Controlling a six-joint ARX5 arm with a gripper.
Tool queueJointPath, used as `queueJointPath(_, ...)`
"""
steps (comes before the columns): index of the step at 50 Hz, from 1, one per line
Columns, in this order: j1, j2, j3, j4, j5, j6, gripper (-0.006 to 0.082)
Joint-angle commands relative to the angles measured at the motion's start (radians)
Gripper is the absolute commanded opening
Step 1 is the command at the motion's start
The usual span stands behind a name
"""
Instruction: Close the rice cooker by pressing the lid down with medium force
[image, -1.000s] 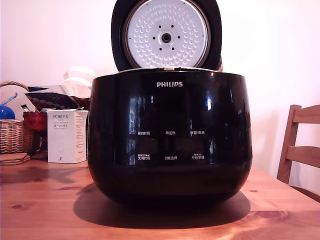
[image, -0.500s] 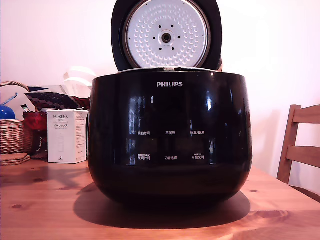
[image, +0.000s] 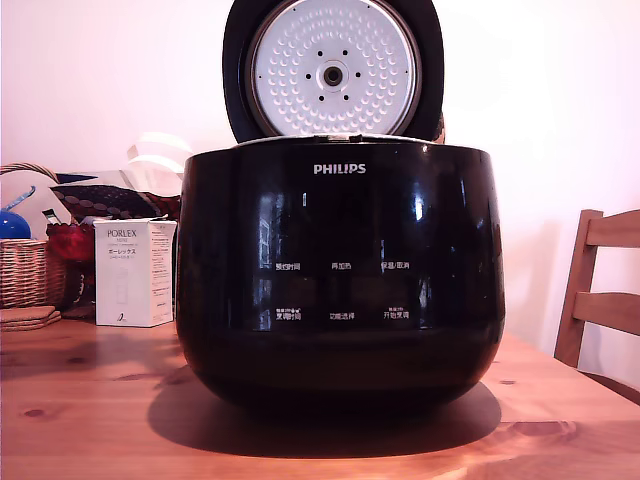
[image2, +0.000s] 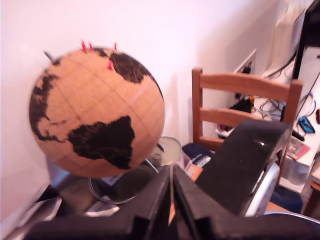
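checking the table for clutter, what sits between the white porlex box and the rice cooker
Nothing on the tabletop: in the exterior view a narrow bare gap separates the Porlex box from the rice cooker, with only dark background clutter showing behind it.

The exterior view sits low at table height, close to the cooker (image: 340, 275), and faces its front square on. The wrist view looks from behind the cooker, over the closed gripper (image2: 171, 200), toward a globe (image2: 97, 110) by the wall. Both views catch the raised lid (image: 333, 70).
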Motion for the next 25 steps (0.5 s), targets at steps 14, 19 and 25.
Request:
queueJointPath(14,-0.011,0.053,0.004,-0.018,0.014,0.039,-0.0021)
queueJointPath(19,-0.016,0.054,0.004,-0.028,0.017,0.051,-0.0021)
queueJointPath(25,-0.022,0.054,0.004,-0.032,0.017,0.051,-0.0021)
